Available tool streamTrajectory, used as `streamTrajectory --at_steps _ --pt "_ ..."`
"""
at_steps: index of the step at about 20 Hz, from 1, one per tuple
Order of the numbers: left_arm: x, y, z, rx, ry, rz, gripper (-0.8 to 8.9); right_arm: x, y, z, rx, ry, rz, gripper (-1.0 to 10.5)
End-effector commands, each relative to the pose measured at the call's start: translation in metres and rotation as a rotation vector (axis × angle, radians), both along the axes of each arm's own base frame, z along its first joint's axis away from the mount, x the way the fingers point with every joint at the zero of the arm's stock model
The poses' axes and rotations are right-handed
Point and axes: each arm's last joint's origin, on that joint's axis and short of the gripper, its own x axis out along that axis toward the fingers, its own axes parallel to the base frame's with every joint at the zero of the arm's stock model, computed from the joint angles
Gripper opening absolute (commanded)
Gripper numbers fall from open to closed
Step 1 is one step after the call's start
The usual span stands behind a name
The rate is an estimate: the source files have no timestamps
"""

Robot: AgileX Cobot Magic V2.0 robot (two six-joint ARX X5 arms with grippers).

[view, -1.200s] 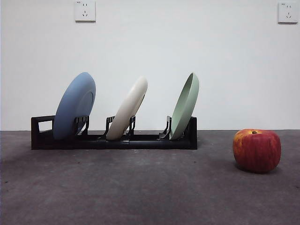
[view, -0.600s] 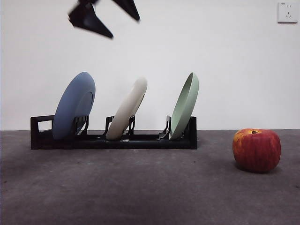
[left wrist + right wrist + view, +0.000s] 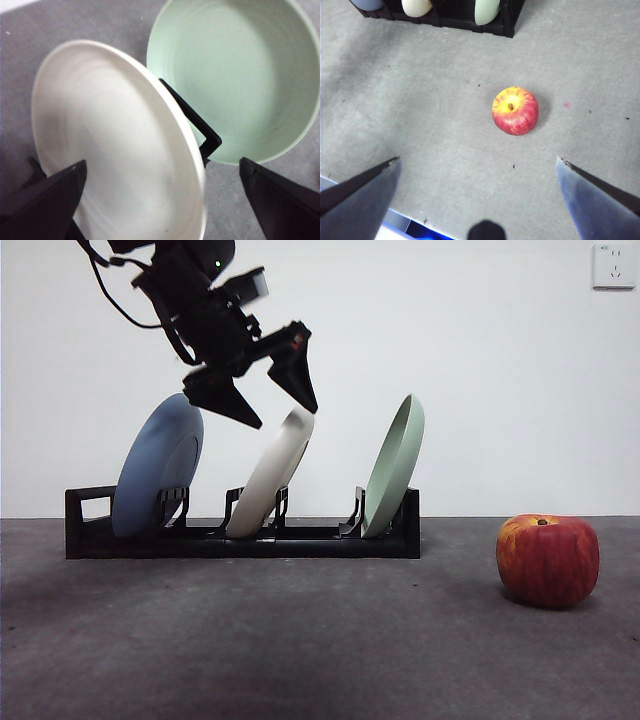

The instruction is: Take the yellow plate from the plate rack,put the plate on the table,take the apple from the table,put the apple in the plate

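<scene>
Above the rack (image 3: 240, 538), my left hand (image 3: 275, 405) hangs spread wide around the cream plate's (image 3: 272, 472) top edge (nothing gripped yet). Closing off-centre could knock it against the green plate (image 3: 395, 468). My right hand (image 3: 477, 167) waits, released, over the counter (image 3: 300, 640) near the apple (image 3: 548, 560).

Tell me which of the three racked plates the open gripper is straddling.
The yellow plate, in the middle slot: the left gripper straddles its top rim, between the blue and green ones.

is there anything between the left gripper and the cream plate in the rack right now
Nothing visible. The left gripper hangs open right over the top edge of the yellow plate, one jaw on each side. The blue plate and green plate sit in separate slots of the plate rack, clear of that gap.
</scene>
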Motion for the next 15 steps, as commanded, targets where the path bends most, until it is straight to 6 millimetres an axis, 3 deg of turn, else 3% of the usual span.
streamTrajectory --at_steps 1,2,5,15 --pt "0.0033 -0.0055 -0.0099 0.009 0.009 -0.018 5.6 0.0012 0.0003 0.0011 0.0 -0.003 0.005 5.4" --pt "0.0037 -0.0062 -0.0116 0.011 0.013 -0.019 5.28 0.0021 0.0004 0.0006 0.0 0.001 0.005 5.4" --pt "0.0036 -0.0066 -0.0121 0.008 0.017 -0.024 2.12 0.0034 0.0005 0.0 -0.001 0.007 0.005 5.4" --pt "0.0012 -0.0085 -0.0121 -0.056 0.053 -0.106 1.17 0.0052 0.0007 -0.0007 -0.002 0.014 0.005 5.4"
